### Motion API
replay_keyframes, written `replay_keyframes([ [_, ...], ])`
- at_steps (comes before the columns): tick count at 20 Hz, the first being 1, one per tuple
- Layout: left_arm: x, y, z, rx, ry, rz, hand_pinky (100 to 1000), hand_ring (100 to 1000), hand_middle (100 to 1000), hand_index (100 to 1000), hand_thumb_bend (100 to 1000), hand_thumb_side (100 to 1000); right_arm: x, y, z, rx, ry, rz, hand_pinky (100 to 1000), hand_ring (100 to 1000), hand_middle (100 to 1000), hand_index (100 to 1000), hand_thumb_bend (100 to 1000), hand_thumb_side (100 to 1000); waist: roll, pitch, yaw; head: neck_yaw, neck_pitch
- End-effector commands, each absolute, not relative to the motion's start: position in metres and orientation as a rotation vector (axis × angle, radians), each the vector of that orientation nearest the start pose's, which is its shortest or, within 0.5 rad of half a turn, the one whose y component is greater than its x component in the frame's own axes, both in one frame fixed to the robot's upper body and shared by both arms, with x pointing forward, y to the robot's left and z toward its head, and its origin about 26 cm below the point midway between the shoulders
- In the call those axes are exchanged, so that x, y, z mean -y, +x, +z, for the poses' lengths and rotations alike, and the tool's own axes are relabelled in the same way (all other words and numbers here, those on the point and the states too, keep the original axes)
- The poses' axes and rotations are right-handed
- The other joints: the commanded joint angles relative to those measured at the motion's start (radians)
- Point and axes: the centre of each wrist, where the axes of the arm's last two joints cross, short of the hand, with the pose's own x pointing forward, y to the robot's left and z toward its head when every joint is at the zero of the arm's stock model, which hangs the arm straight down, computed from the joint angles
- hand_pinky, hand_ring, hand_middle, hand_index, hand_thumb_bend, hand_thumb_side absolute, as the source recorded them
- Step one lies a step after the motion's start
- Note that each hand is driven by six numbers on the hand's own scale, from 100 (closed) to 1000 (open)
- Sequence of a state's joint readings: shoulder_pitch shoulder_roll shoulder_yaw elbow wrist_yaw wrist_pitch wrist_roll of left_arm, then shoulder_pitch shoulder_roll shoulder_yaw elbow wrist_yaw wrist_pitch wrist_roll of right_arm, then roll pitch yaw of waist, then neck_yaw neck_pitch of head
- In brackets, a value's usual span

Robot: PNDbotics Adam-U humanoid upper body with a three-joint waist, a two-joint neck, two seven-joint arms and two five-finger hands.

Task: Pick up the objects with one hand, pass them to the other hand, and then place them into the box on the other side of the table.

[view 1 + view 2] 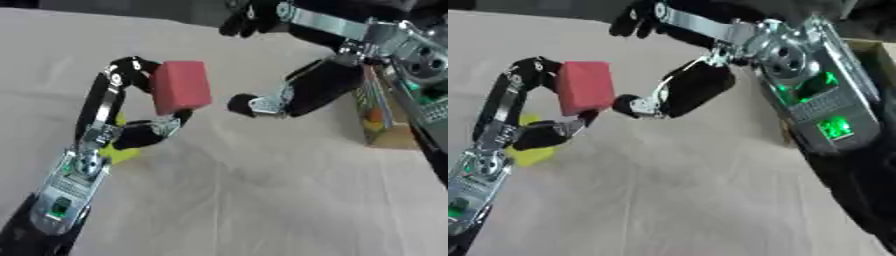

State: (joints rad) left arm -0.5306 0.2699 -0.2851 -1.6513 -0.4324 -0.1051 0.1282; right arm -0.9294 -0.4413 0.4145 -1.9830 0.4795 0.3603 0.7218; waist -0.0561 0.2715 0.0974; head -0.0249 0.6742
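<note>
A red block hangs above the table, pinched between the fingers and thumb of my left hand, which comes up from the lower left. My right hand reaches in from the upper right with its fingers spread wide. Its thumb tip is just right of the block, and in the right eye view it seems to touch the block's lower right corner. The long fingers stretch out above the block without closing on it. A yellow object lies on the cloth under my left hand, mostly hidden.
A cardboard box stands at the right edge of the table, partly hidden behind my right arm, with something orange inside. A beige cloth covers the table.
</note>
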Motion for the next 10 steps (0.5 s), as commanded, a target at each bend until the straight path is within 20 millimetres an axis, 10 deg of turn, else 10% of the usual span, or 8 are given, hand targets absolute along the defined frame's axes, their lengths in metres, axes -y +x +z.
replay_keyframes([
  [1,-0.166,0.36,0.173,2.324,0.433,-0.796,546,464,409,484,100,100,0.116,0.287,0.338,1.897,-0.458,1.718,880,854,813,860,478,386,0.004,-0.026,0.001,-0.007,0.0],
  [10,-0.157,0.36,0.176,2.347,0.428,-0.829,542,464,409,484,100,100,0.1,0.302,0.328,1.859,-0.518,1.771,880,854,815,859,485,393,0.003,-0.027,0.005,-0.009,0.006],
])
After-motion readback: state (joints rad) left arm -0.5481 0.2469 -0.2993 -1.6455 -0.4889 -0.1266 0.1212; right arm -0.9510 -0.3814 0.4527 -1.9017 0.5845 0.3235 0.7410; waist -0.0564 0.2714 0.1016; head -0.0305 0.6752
